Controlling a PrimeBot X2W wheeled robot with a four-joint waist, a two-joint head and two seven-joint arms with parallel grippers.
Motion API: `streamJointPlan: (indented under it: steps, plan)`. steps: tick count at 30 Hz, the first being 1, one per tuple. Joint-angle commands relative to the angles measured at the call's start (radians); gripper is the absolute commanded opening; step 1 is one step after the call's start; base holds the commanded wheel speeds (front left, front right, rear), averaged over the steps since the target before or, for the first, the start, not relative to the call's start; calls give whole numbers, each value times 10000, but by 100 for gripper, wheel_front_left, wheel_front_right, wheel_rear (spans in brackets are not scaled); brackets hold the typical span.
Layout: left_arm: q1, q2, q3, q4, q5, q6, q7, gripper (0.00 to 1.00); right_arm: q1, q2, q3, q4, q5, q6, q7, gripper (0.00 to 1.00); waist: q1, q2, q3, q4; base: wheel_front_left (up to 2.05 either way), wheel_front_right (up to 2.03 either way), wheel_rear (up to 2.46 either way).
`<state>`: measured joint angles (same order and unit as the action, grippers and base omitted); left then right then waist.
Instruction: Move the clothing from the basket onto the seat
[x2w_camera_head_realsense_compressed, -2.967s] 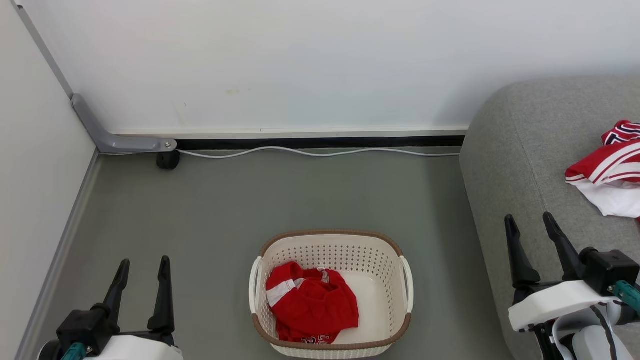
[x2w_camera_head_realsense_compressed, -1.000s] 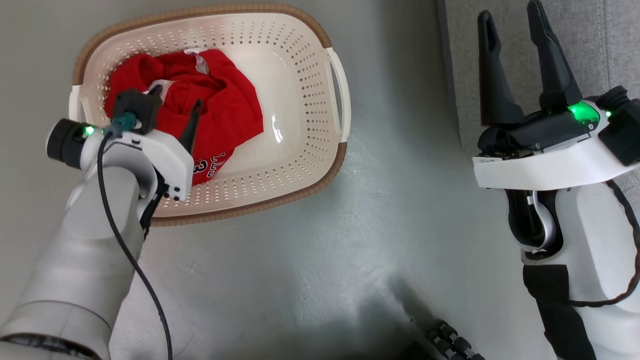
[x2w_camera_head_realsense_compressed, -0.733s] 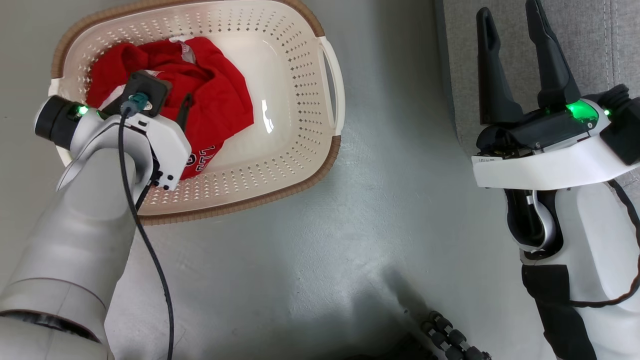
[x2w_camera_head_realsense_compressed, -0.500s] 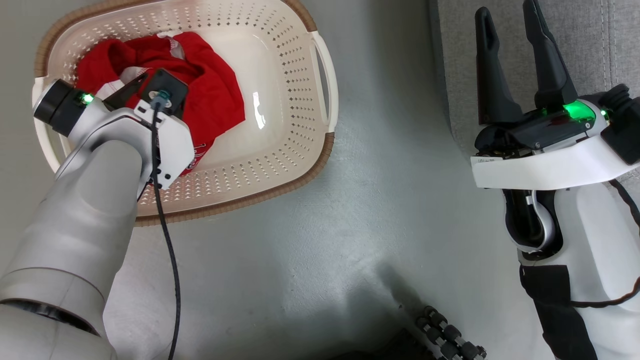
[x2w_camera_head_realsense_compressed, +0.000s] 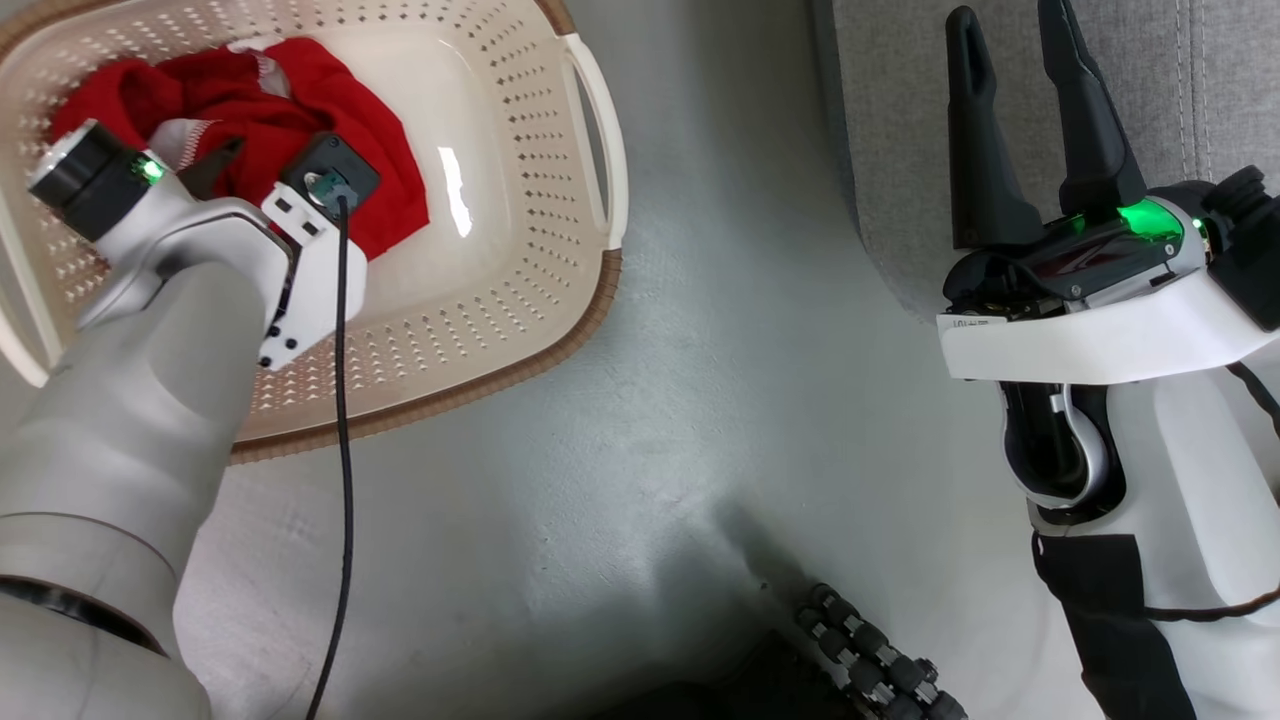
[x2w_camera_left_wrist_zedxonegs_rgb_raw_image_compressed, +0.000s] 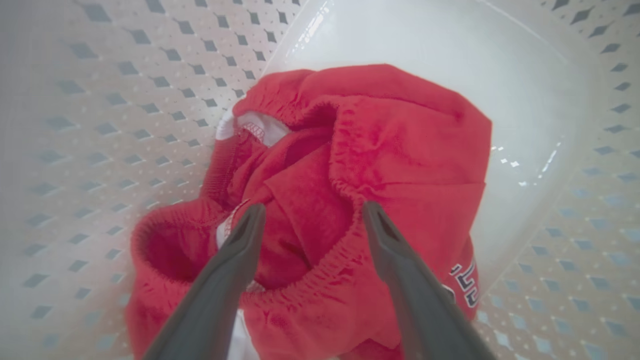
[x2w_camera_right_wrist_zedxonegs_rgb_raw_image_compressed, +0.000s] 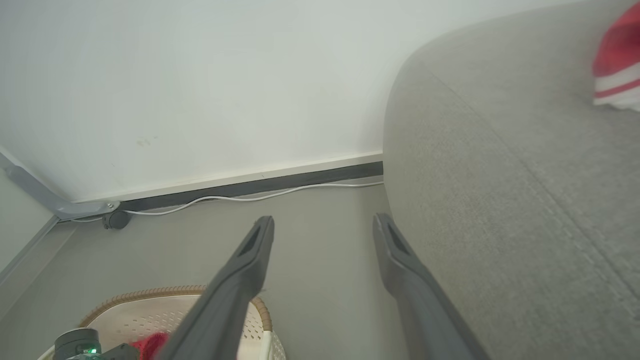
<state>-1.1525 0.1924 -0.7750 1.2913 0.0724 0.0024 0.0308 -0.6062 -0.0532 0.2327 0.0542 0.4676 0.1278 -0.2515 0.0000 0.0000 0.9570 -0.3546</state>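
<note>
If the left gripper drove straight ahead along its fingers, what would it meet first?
The crumpled red jersey garment in the cream perforated plastic basket. The open left gripper points at a gathered fold; its tips may already touch, depth is unclear.

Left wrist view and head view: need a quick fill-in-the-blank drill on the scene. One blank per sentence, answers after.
1. The clothing lying in the basket is ____ in colour.
2. The left pincer has its jaws ____ over that clothing.
3. The right pincer, near the grey sofa, holds ____.

Missing words: red; open; nothing.
</note>
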Motion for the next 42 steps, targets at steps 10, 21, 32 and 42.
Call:
streamJointPlan:
  steps: [10, 21, 32, 42]
  plan:
    - [-175, 343, -158, -34, 57, 153, 645, 46, 299, 30, -57, -472, 198, 29, -103, 100, 0, 0, 307, -156, 0, 0, 0]
    - [21, 330, -208, -26, -278, -82, -105, 0, 45, 30, -244, -272, 168, 29, -103, 100, 0, 0, -71, -59, 0, 0, 0]
    - [937, -21, 233, -18, -1178, -417, -1887, 0, 113, 30, -589, 336, -438, 29, -103, 100, 0, 0, -1453, 484, 0, 0, 0]
    - [2159, -596, 1340, -355, -2799, -1035, -2910, 0, 577, 30, -1032, 1188, -1364, 29, -103, 100, 0, 0, -3501, 1341, 0, 0, 0]
